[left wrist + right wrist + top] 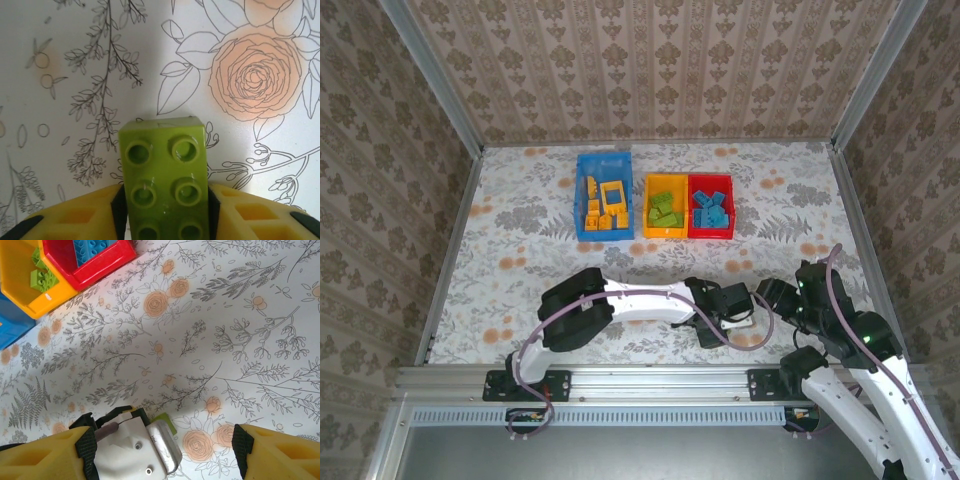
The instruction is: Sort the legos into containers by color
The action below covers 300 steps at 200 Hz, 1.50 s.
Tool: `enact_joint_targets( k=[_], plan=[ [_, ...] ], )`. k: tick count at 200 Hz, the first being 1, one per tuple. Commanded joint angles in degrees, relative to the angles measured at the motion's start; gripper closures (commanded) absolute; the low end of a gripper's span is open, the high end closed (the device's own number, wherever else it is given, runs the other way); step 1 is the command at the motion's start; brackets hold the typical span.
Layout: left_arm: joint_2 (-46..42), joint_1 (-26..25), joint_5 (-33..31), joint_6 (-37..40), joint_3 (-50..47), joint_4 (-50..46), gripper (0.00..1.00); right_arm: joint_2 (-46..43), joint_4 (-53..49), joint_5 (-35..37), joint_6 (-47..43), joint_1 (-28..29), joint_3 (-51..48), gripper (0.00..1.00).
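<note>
In the left wrist view a green lego (pixel 162 150), studs up, sits low over the flowered table between the black pads of my left gripper (pixel 165 210), which is closing on its two long sides. From above, that left gripper (pixel 712 325) is near the front middle of the table. My right gripper (pixel 775 297) stands open just to its right. In the right wrist view, the left wrist's white and metal housing (pixel 145 450) and a corner of the green lego (pixel 166 421) show between the right gripper's (pixel 164 452) fingers.
At the back stand the containers: a blue bin (pixel 582 200) with orange legos, a yellow bin (pixel 666 234) with green ones and a red bin (pixel 711 235) with blue ones. Patterned walls close in the table on three sides.
</note>
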Motion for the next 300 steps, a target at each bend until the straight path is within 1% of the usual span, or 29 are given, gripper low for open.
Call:
enact_joint_targets(
  k=[1, 32, 59, 72, 104, 130, 154, 172, 190, 202, 217, 231, 257, 300],
  plan=[
    [2.46, -0.66, 1.16, 0.45, 0.62, -1.76, 0.55, -0.14, 1.77, -1.87, 0.77, 0.09, 1.63, 0.25],
    [2.82, -0.58, 1.12, -0.15, 0.08, -1.30, 0.56, 0.15, 2.61, -2.20, 0.63, 0.08, 1.18, 0.25],
    [3.09, -0.50, 1.18, -1.03, 0.07, -0.82, 0.70, 0.35, 3.28, -2.41, 0.60, 0.08, 0.80, 0.25],
    [2.26, -0.32, 0.55, -2.17, -0.60, 0.16, 0.73, 0.47, 3.50, -2.41, 0.50, 0.01, 0.84, 0.25],
    [-4.84, 1.97, -0.97, -6.27, -4.95, 3.71, 0.75, 2.09, 4.84, -2.57, -0.96, 0.04, 1.43, 0.25],
    [-11.96, 4.82, -1.92, -9.47, -8.30, 4.63, 0.75, 5.74, 8.70, -4.95, -2.33, 0.04, 1.39, 0.26],
    [-18.14, 8.95, -1.60, -12.43, -11.41, 4.86, 0.75, 10.74, 14.41, -9.04, -3.68, -0.05, 2.00, 0.26],
    [-22.38, 13.49, -0.45, -14.80, -13.44, 5.08, 0.75, 15.09, 18.54, -12.23, -4.54, -0.05, 3.32, 0.27],
    [-25.01, 19.67, 1.08, -17.31, -13.29, 4.17, 0.75, 18.88, 23.49, -15.01, -4.56, 0.03, 4.28, 0.28],
    [-25.47, 24.31, 2.93, -19.28, -12.03, 3.60, 0.75, 21.56, 25.91, -15.50, -4.51, 0.39, 5.15, 0.29],
    [-24.16, 29.05, 3.39, -22.05, -8.84, 2.11, 0.74, 24.50, 28.36, -15.10, -4.64, 1.25, 6.31, 0.29],
    [-21.91, 31.79, 3.81, -24.11, -4.90, 1.45, 0.74, 26.69, 30.58, -14.34, -4.70, 2.26, 7.28, 0.29],
    [-14.17, 34.35, 1.57, -26.89, 5.26, -1.62, 0.74, 30.10, 33.81, -12.98, -4.43, 3.37, 8.50, 0.30],
    [2.13, 37.95, 3.95, -31.28, 24.26, -7.38, 0.74, 32.78, 37.00, -12.43, -4.84, 3.83, 10.00, 0.29]
  ],
)
